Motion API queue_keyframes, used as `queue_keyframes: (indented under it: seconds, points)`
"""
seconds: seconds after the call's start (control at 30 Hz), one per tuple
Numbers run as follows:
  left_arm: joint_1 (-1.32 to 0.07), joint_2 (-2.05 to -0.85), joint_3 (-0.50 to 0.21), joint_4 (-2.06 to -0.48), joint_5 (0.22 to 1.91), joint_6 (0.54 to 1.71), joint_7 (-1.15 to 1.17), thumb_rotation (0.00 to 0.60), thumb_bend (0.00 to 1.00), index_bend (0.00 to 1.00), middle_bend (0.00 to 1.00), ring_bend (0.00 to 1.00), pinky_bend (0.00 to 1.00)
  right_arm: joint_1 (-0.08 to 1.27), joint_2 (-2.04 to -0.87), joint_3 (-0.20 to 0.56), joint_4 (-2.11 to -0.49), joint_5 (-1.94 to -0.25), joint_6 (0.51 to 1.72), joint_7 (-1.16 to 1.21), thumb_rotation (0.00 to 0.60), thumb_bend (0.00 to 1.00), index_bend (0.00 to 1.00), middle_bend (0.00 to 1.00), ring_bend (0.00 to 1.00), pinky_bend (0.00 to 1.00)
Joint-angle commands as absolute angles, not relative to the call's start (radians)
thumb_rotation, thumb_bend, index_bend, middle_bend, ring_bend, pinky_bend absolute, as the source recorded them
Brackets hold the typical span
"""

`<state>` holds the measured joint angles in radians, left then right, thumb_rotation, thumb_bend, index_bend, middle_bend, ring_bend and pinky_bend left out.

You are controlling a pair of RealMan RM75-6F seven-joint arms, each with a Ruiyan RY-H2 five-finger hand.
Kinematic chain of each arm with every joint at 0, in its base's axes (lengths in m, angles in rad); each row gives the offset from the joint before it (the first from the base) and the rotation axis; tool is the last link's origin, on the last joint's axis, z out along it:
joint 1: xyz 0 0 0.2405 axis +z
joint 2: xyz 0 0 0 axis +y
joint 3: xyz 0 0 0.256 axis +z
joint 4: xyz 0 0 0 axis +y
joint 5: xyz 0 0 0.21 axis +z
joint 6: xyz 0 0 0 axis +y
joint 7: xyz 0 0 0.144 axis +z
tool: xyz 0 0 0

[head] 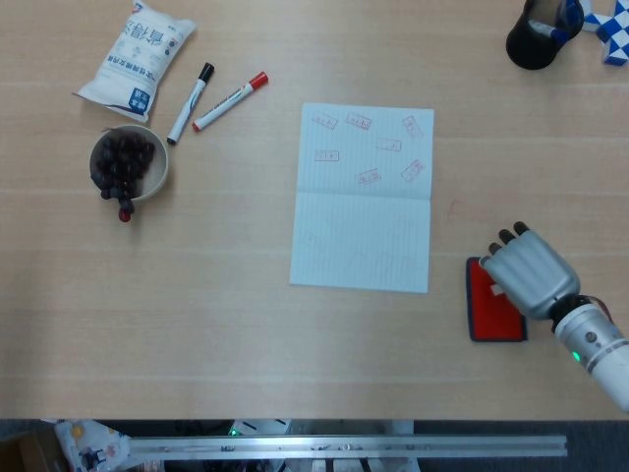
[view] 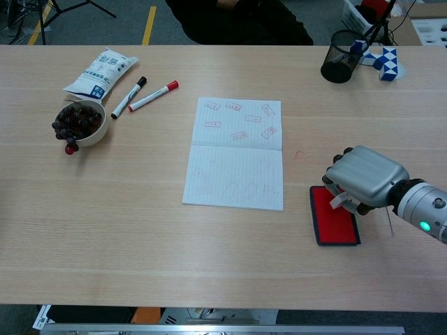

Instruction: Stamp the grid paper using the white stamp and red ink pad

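The grid paper (head: 364, 211) (view: 235, 164) lies open mid-table, with several red stamp marks on its far half. The red ink pad (head: 488, 315) (view: 332, 225) sits to the right of the paper, near the front edge. My right hand (head: 529, 274) (view: 364, 181) hovers over the pad's right far corner, fingers curled around the white stamp (head: 495, 289) (view: 339, 199). Only a small white part of the stamp shows under the hand, right at the pad's surface. My left hand appears in neither view.
A bowl of dark berries (head: 127, 163) (view: 78, 122), two markers (head: 227, 101) (view: 151, 95) and a white packet (head: 136, 55) (view: 99, 71) lie at the far left. A black mesh pen cup (head: 535, 34) (view: 340, 64) and a blue-white toy (view: 386, 61) stand at the far right.
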<state>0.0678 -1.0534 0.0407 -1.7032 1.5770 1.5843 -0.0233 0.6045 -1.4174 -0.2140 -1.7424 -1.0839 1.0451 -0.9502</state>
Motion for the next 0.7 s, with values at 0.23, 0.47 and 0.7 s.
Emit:
queue_keyframes:
  seconds: [0.23, 0.47, 0.7]
  points:
    - [0.067, -1.055, 0.041, -1.7, 1.575, 1.582, -0.025, 0.6, 0.17, 0.15, 0.11, 0.16, 0.1, 0.599, -1.422, -0.212, -1.736, -1.082, 1.037, -0.96, 0.6, 0.37, 0.62, 0.48, 0.3, 0.29]
    - [0.067, -1.054, 0.04, -1.7, 1.574, 1.582, -0.027, 0.6, 0.17, 0.15, 0.11, 0.16, 0.1, 0.595, -1.418, -0.199, -1.744, -1.085, 1.041, -0.952, 0.6, 0.37, 0.62, 0.48, 0.3, 0.29]
    - [0.066, -1.05, 0.039, -1.706, 1.577, 1.585, -0.024, 0.6, 0.17, 0.15, 0.11, 0.16, 0.1, 0.607, -1.371, -0.146, -1.827, -1.103, 1.061, -0.91, 0.6, 0.37, 0.62, 0.48, 0.3, 0.29]
